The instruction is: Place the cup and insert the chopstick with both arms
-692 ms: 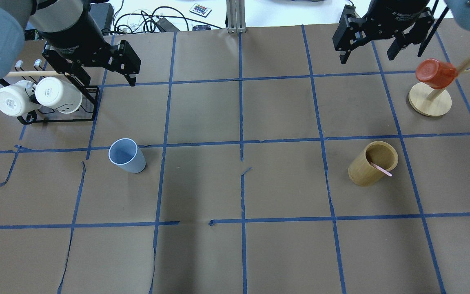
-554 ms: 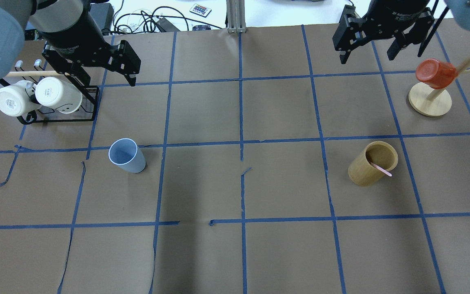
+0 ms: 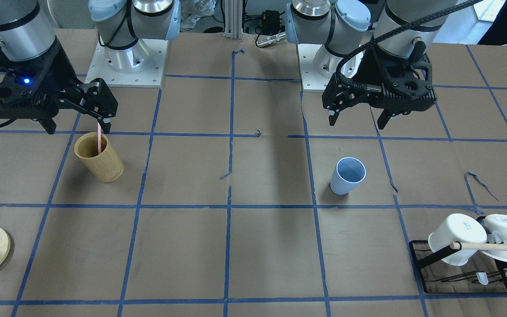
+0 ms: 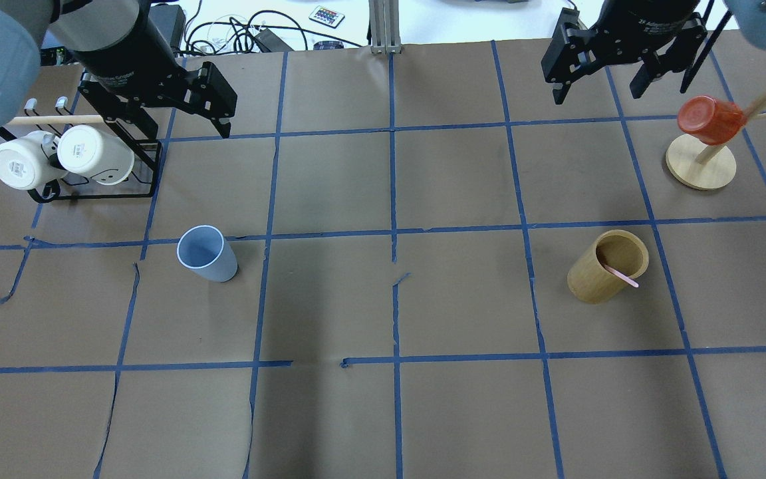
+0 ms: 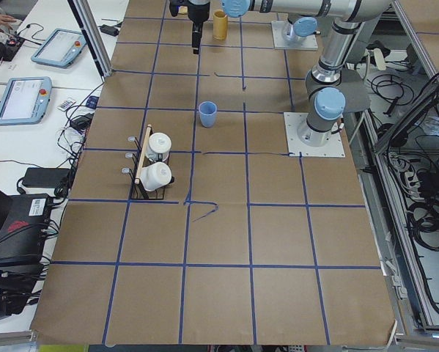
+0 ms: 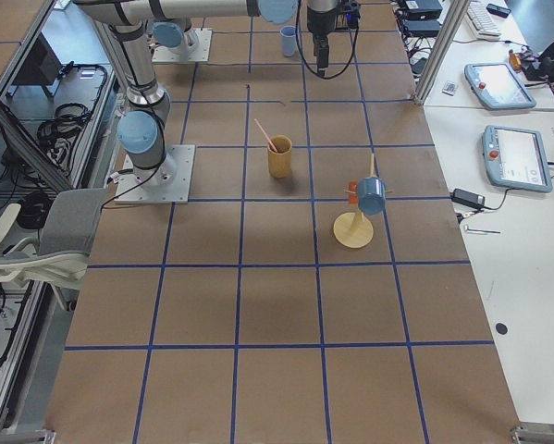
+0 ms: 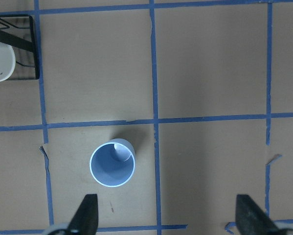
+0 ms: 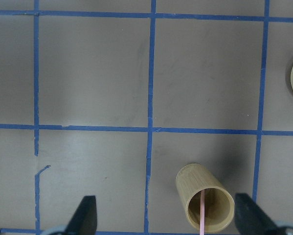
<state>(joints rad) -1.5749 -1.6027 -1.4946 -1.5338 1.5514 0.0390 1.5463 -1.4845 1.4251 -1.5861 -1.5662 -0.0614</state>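
Cup (image 3: 347,176): light-blue tumbler, tapered, handleless, smooth, darker blue inside. It stands upright on the brown-paper table (image 3: 271,246) with nothing touching it.

Chopstick (image 3: 99,137): thin, straight, pale pink, leaning inside the tan wooden cylinder (image 3: 101,160).

Front view: my left gripper (image 3: 357,123) hangs raised on the rim side of the cup, pointing down, fingers spread wide, empty. My right gripper (image 3: 78,129) is likewise wide and empty, raised near the cylinder.

Overhead: cup and cylinder stand well apart, in opposite halves.

Left wrist: the cup's round rim lies ahead of my fingertips, off-centre.

Right wrist: the cylinder's mouth and the pink stick lie between my fingertips, off-centre.
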